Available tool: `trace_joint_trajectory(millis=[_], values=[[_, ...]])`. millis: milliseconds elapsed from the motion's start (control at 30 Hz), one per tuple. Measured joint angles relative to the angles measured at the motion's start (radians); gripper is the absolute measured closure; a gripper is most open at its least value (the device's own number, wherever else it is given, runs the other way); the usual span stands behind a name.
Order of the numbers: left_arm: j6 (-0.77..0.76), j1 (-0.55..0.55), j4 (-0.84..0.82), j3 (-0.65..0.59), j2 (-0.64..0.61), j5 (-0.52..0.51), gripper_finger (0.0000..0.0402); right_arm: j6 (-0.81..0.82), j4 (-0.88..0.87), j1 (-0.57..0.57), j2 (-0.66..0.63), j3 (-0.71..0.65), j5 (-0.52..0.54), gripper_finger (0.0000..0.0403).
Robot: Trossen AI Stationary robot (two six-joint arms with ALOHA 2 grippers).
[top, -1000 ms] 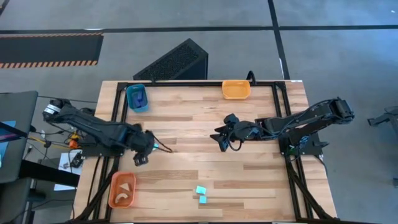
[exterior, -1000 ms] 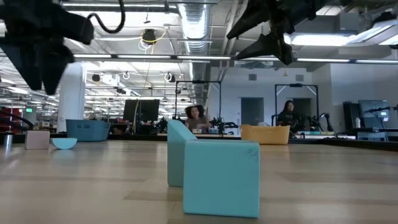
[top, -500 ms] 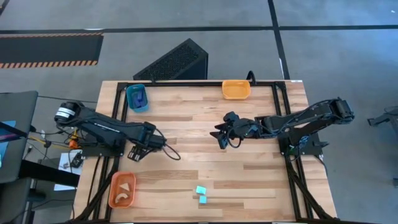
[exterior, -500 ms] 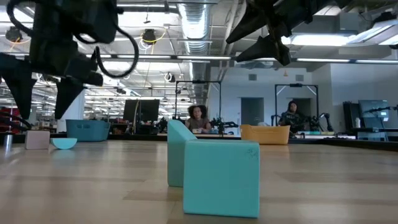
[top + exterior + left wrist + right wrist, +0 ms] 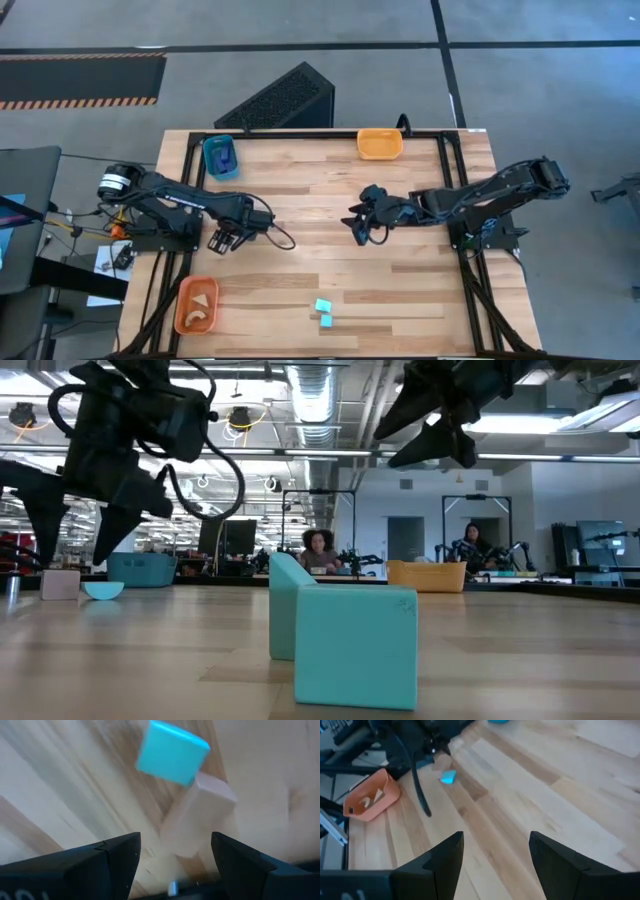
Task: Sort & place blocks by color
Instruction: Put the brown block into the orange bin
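My left gripper (image 5: 225,240) is open at the table's left side. In the left wrist view (image 5: 175,842) its fingers stand apart over a pale tan wooden block (image 5: 197,817), with a light cyan block (image 5: 172,752) just beyond; neither is touched. The low view shows the gripper (image 5: 80,550) above the tan block (image 5: 60,584) and a cyan piece (image 5: 104,590) on the table. My right gripper (image 5: 358,225) is open and empty over the table's middle (image 5: 496,840). Two cyan cubes (image 5: 324,312) rest near the near edge.
A teal tray (image 5: 220,157) with dark blue blocks stands at the far left. A yellow-orange tray (image 5: 380,144) stands at the far middle. An orange tray (image 5: 197,305) with tan pieces stands at the near left. People sit in the room beyond the table (image 5: 315,550).
My left gripper has turned about and come down toward the tan block and the cyan piece at the table's left side. My right gripper has kept almost still.
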Motion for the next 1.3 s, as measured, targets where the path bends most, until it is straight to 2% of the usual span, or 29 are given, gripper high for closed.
trace_joint_trajectory(millis=[233, 367, 467, 567, 700, 833, 933, 1100, 1200, 1300], values=[[-0.001, -0.001, 0.076, -0.129, -0.007, 0.013, 0.0173, 0.04, -0.033, 0.039, 0.0, 0.0, 0.031, 0.0154], [-0.017, -0.006, 0.093, -0.139, -0.008, -0.074, 0.0173, 0.051, -0.033, 0.051, 0.0, 0.0, 0.052, 0.0154], [-0.021, -0.007, 0.091, -0.138, -0.008, -0.084, 0.0176, 0.057, -0.03, 0.05, 0.0, 0.0, 0.055, 0.0154], [-0.02, -0.019, 0.087, -0.135, -0.008, -0.072, 0.0194, 0.061, -0.016, 0.047, 0.0, 0.0, 0.056, 0.0154], [-0.02, -0.027, 0.098, -0.112, -0.008, -0.035, 0.0238, 0.062, -0.001, 0.042, 0.0, 0.0, 0.056, 0.0154], [-0.022, -0.027, 0.178, -0.093, -0.009, 0.015, 0.0277, 0.056, 0.003, 0.035, 0.0, 0.0, 0.056, 0.0154], [-0.019, -0.028, 0.229, -0.088, -0.009, 0.035, 0.029, 0.055, 0.005, 0.033, 0.0, 0.0, 0.056, 0.0154], [-0.112, -0.028, 0.292, -0.072, -0.009, 0.054, 0.028, 0.055, 0.005, 0.033, 0.0, 0.0, 0.054, 0.0154], [-0.2, -0.028, 0.287, -0.047, -0.008, 0.066, 0.0254, 0.059, 0.005, 0.038, 0.0, 0.0, 0.053, 0.0154], [-0.371, -0.019, 0.273, -0.016, -0.008, 0.066, 0.0218, 0.059, 0.005, 0.039, 0.0, 0.0, 0.053, 0.0154]])
